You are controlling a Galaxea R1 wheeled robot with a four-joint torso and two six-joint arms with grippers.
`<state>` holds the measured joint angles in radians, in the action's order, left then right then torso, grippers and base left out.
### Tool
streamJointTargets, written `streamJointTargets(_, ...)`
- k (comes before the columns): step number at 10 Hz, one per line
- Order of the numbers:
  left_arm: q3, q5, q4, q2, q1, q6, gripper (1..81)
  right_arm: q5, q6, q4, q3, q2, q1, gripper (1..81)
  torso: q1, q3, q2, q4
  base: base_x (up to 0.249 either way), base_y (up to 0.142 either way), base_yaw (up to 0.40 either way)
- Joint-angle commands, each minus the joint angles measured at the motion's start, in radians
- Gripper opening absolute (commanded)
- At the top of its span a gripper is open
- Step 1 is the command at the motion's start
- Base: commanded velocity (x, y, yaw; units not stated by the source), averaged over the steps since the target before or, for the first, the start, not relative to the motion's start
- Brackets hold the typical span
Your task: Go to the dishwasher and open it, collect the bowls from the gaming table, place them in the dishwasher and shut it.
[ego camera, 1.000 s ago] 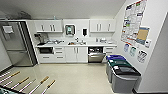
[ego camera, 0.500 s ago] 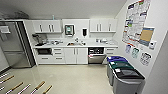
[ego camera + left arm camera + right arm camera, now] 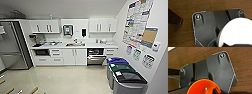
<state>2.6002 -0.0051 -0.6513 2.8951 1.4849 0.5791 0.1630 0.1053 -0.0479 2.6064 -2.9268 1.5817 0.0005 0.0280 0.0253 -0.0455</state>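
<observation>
Flanking dishwasher [image 3: 96, 56]: bins [image 3: 125, 75], white cabinets [image 3: 74, 56].

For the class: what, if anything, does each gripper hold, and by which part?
An orange bowl looms by the right wrist, a white round thing by the left; any grip, or its place, cannot be told.

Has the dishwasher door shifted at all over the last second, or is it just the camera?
No. The dishwasher keeps its place against the white cabinets beside it, door partly open throughout; the whole kitchen shifts slightly together, so the camera moved.

The wall posters [image 3: 137, 22] carry print too blurred to read.
</observation>
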Motion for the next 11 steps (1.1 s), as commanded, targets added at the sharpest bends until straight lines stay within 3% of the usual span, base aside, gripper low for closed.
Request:
streamJointTargets(1, -0.002, 0.031, -0.007, -0.011, -0.057, 0.001, 1.0, -0.046, -0.003, 0.011, -0.002, 0.007, -0.051, 1.0, 0.0, 0.0, 0.0, 0.0, 0.17, -0.073, 0.0)
streamJointTargets(11, -0.002, 0.031, -0.005, -0.009, -0.061, 0.001, 1.0, -0.046, -0.001, 0.011, -0.002, 0.004, -0.056, 1.0, 0.0, 0.0, 0.0, 0.0, 0.167, 0.0, 0.0)
